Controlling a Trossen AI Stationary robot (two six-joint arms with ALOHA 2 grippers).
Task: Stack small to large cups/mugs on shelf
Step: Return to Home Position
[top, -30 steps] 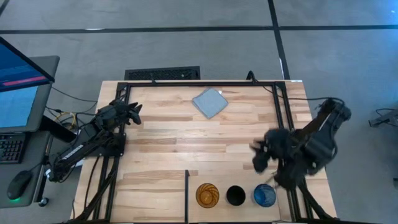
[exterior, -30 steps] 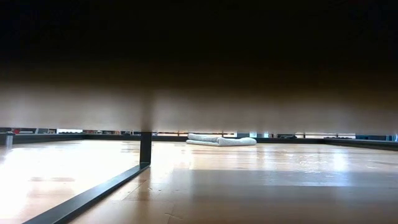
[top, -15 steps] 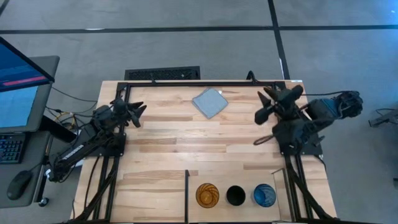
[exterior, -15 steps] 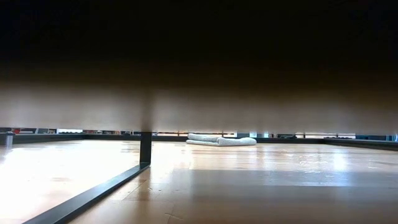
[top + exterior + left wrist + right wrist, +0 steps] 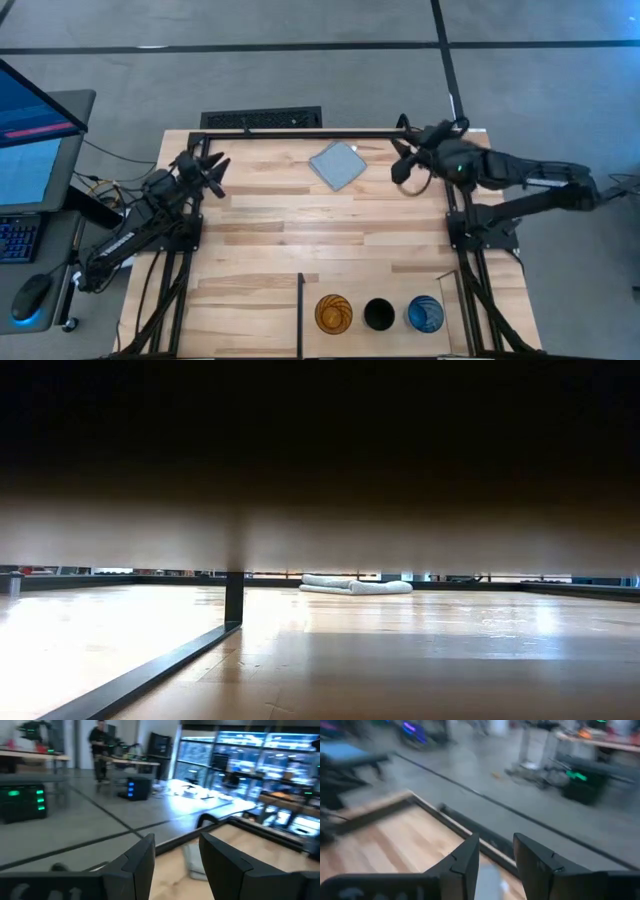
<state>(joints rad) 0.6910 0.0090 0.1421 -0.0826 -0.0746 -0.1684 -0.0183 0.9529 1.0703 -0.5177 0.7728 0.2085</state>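
Three cups stand mouth up in a row on the shelf (image 5: pixel 400 290), the plank section at the table's near edge between black divider bars. From left to right they are the amber tumbler (image 5: pixel 333 314), the black cup (image 5: pixel 379 314) and the blue cup (image 5: pixel 425 314). My right gripper (image 5: pixel 398 163) hovers open over the far right of the table, far from the cups and just right of the grey-blue cloth. My left gripper (image 5: pixel 213 167) is open above the far left side. The wrist views show the left gripper (image 5: pixel 177 855) and the right gripper (image 5: pixel 496 854) each empty.
The grey-blue cloth (image 5: pixel 337 165) lies flat near the far edge; the low view shows the cloth (image 5: pixel 355 585) beyond a black divider bar (image 5: pixel 234 600). A black frame rail (image 5: pixel 320 133) runs along the far edge. A monitor stands off the table's left.
My right gripper has swung from over the near right part of the table, well short of the blue cup, toward the far edge, and its arm now stretches level across the far right. My left gripper has crept slightly toward the far edge. The cups have stayed in place.
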